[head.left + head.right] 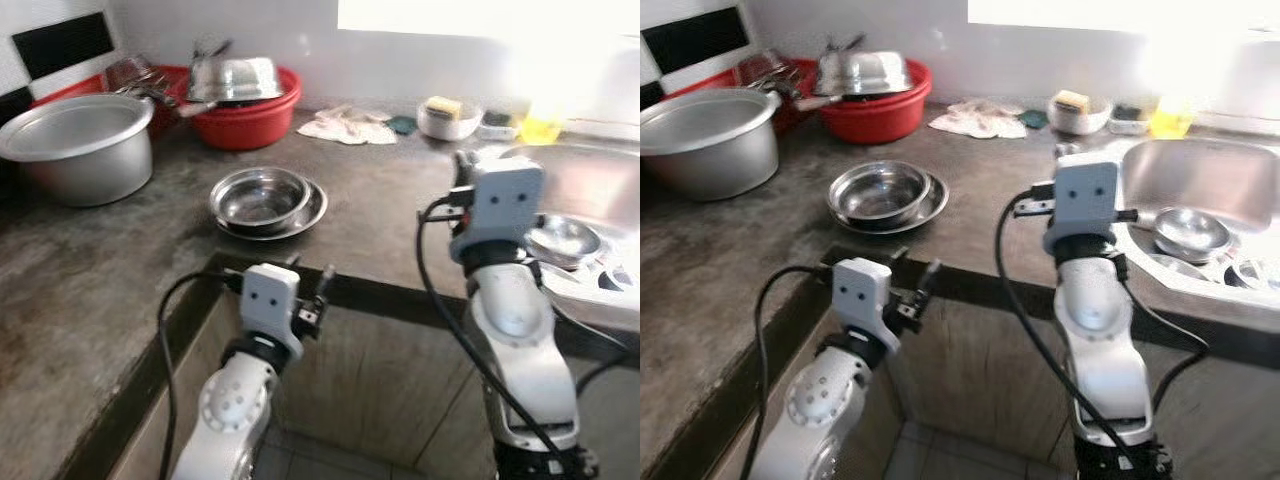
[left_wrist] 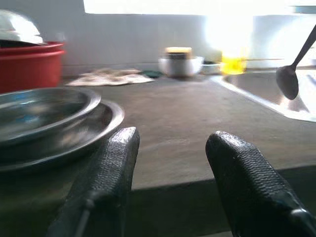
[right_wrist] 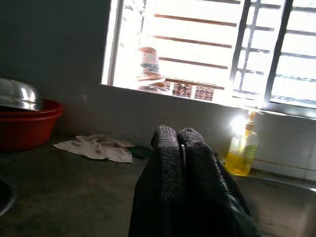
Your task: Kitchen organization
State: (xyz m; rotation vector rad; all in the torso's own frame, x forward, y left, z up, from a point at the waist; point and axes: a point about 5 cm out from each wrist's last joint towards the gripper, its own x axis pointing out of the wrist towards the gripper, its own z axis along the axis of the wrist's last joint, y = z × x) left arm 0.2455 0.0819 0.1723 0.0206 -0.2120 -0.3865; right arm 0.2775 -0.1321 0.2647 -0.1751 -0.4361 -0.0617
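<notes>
We see the spoon (image 2: 288,81) hanging bowl-down over the near edge of the sink (image 1: 590,170), handle running up toward the right arm. The right gripper (image 3: 177,143) is raised above the counter (image 1: 380,225) just left of the sink. Its fingers are clenched together with a thin silver sliver pinched between them, which we take for the spoon handle.

The left gripper (image 2: 173,137) sits low at the counter's front edge. Its fingers are released, wide apart and holding nothing, pointing over the bare counter to the right of the steel bowl (image 1: 260,195) nested in a steel plate (image 1: 314,208) on the counter.

- In the sink: a small steel bowl (image 1: 563,238). More steel items sit at the right edge, too blurred to name.
- Back left corner: a big aluminium pot (image 1: 80,145).
- Beside the pot: a red basin (image 1: 245,125) with an upturned steel bowl (image 1: 235,78) on top. A second red tub is behind it, partly hidden.
- Along the back wall: a crumpled pale cloth (image 1: 345,126), then a small bowl with a sponge (image 1: 447,117) in it.
- Near the sink's far corner: a yellow soap bottle (image 3: 242,148).

A barred window (image 3: 212,44) above the sink is blown out bright.
</notes>
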